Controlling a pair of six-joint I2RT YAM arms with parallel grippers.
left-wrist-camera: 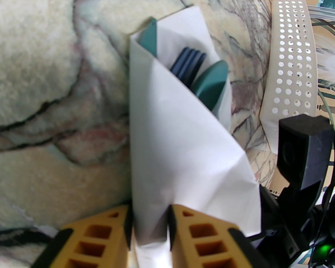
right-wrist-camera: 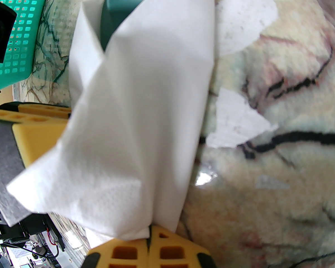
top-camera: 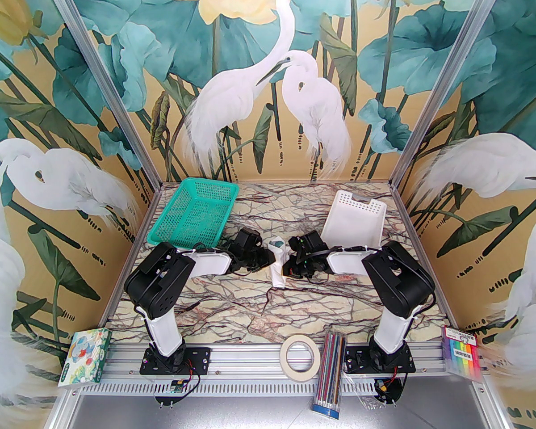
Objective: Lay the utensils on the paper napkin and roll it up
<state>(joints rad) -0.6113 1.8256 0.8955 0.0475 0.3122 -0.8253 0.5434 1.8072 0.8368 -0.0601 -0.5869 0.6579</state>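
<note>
The paper napkin [top-camera: 277, 279] lies wrapped around the utensils at the middle of the table, between both grippers. In the left wrist view the napkin [left-wrist-camera: 181, 138] forms a cone. From its open far end poke the fork tines [left-wrist-camera: 188, 66] and the dark green spoon bowl [left-wrist-camera: 212, 85]. My left gripper [left-wrist-camera: 149, 216] is shut on the napkin's near end. My right gripper [right-wrist-camera: 150, 233] pinches a fold of the napkin [right-wrist-camera: 145, 116], and a green utensil end [right-wrist-camera: 120, 4] shows at the top. From above, the left gripper [top-camera: 268, 257] and right gripper [top-camera: 290, 264] face each other.
A green mesh basket [top-camera: 194, 215] stands at the back left, a white perforated basket [top-camera: 355, 219] at the back right. Torn paper scraps [right-wrist-camera: 234, 121] lie on the marble. A tape roll [top-camera: 300, 355], pencils [top-camera: 330, 373], a box [top-camera: 85, 358] and markers [top-camera: 462, 351] line the front edge.
</note>
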